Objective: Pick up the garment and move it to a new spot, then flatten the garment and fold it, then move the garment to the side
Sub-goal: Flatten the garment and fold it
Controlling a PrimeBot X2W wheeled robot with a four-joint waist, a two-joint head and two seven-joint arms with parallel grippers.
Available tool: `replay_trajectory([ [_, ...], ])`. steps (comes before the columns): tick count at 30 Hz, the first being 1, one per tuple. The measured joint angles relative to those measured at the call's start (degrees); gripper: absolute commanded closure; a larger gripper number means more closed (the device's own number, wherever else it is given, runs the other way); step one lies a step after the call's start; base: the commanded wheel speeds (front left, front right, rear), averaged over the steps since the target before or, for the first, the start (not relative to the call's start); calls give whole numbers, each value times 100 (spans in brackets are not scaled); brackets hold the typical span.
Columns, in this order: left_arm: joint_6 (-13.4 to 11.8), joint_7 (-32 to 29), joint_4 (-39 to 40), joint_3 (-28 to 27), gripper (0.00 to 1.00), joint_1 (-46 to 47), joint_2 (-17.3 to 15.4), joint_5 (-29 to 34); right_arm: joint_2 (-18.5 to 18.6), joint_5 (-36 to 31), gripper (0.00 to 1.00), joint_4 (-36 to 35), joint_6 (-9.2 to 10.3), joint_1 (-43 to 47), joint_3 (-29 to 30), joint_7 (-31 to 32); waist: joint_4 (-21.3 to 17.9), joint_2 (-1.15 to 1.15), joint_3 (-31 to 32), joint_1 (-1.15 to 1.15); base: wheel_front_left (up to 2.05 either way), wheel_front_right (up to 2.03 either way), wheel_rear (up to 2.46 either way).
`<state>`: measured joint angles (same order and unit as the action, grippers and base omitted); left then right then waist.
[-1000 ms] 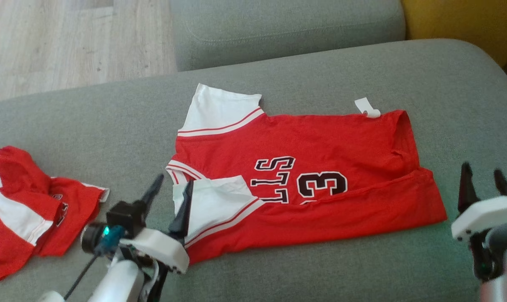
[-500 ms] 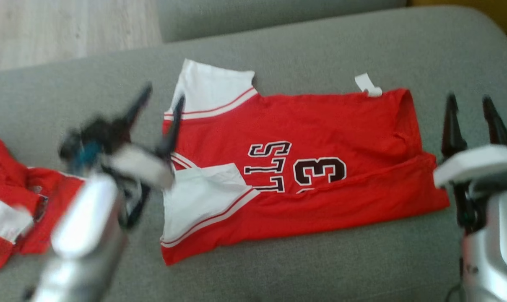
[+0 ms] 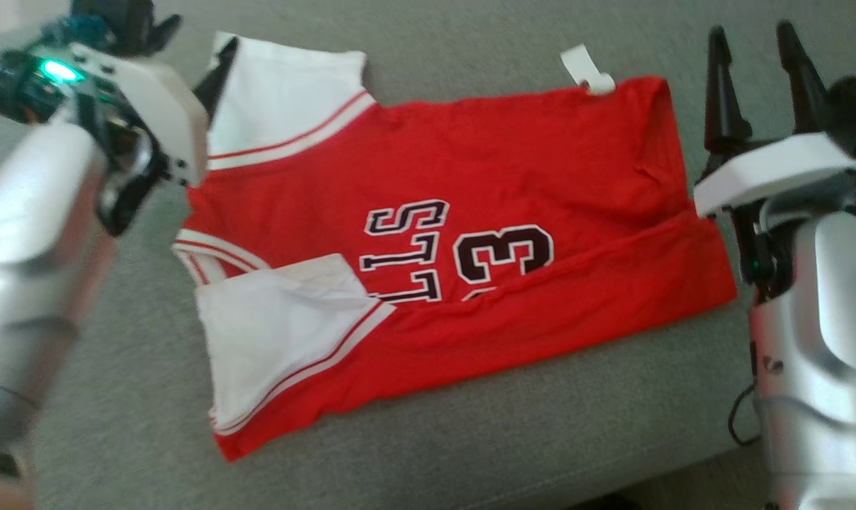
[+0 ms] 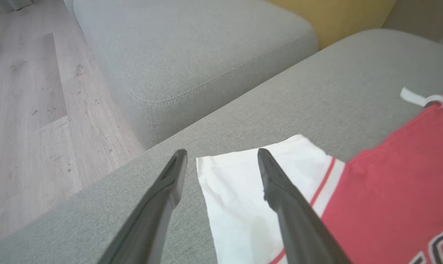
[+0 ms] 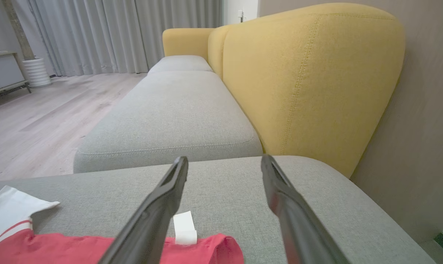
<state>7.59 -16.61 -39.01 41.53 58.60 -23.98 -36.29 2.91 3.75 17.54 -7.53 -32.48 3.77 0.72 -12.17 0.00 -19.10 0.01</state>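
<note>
Left end effector is at the jersey's far-left corner, fingers spread wide, nothing held. In the left wrist view one finger is over bare grey cushion and the other is over the far white sleeve, with the sleeve's edge between them. Can't tell if the tips touch fabric.

Red basketball jersey lies mid-cushion, collar end left, hem end right. The near long edge is folded up over the body and cuts off part of the lettering and the "3". The near white sleeve lies folded onto the body. A white tag sticks off the far edge onto the cushion.

Right end effector is just beside the hem end, over bare cushion, fingers apart, empty. Between it and the hem there is just cushion fabric.

Around: wood floor to the left, next seat cushion beyond, yellow backrest to the right, grey curtains at the back.

Count: 1 jersey, 2 white sleeves, 1 tag, 2 end effectors, 3 grey seat cushions in a row (right wrist view), 1 backrest.
</note>
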Motion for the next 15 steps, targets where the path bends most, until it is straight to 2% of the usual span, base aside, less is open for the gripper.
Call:
replay_trajectory([
  [4, 0, -357, -328, 314, 0, 382, -259, -320, 5, 93, 0, 41, 0, -254, -148, -41, -210, 0, -275, 0, 0, 0, 0],
  [15, 0, -711, -948, 668, 0, 804, -339, -972, 2, 281, 0, 26, 0, -460, -402, -83, -607, 0, -730, -1, 0, 0, 0],
])
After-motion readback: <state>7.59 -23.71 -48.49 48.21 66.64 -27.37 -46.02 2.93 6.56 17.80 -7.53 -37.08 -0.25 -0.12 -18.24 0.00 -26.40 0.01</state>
